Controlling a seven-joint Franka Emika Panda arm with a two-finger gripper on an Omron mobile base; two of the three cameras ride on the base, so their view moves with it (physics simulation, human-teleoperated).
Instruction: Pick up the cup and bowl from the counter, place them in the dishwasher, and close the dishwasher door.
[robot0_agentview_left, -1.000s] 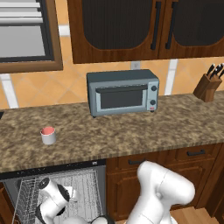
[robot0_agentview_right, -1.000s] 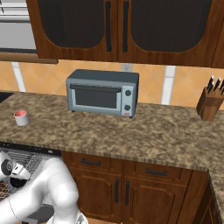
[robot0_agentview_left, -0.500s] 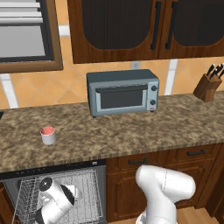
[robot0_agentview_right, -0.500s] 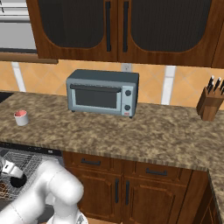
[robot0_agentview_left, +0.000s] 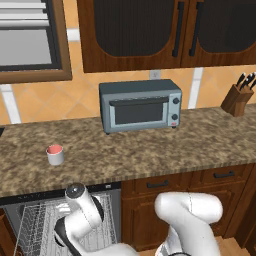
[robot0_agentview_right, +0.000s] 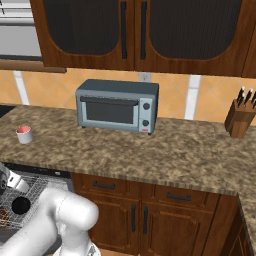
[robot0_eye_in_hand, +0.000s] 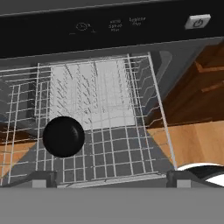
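Note:
The black bowl (robot0_eye_in_hand: 64, 136) lies in the white wire rack (robot0_eye_in_hand: 109, 109) of the open dishwasher (robot0_eye_in_hand: 113, 30), seen from above in the hand view. My gripper (robot0_eye_in_hand: 111, 178) hangs over the rack's near edge, open, with its fingertips (robot0_eye_in_hand: 41, 178) wide apart and nothing between them. From the right base view the bowl (robot0_agentview_right: 21, 205) shows in the rack at the lower left. The light grey cup (robot0_agentview_left: 55, 154) with its pink inside stands upright on the brown speckled counter (robot0_agentview_left: 150, 150), left of centre, also the cup (robot0_agentview_right: 23, 134). The dishwasher door is down, mostly hidden under the rack.
A grey toaster oven (robot0_agentview_left: 140, 106) stands at the back of the counter. A knife block (robot0_agentview_left: 236, 100) sits at the far right. Brown wooden drawers (robot0_agentview_left: 160, 185) flank the dishwasher on its right. Dark wall cabinets (robot0_agentview_left: 150, 30) hang above.
The hand has lifted slightly above the rack. The bowl stays in the rack and the cup has not moved. The jaws remain open.

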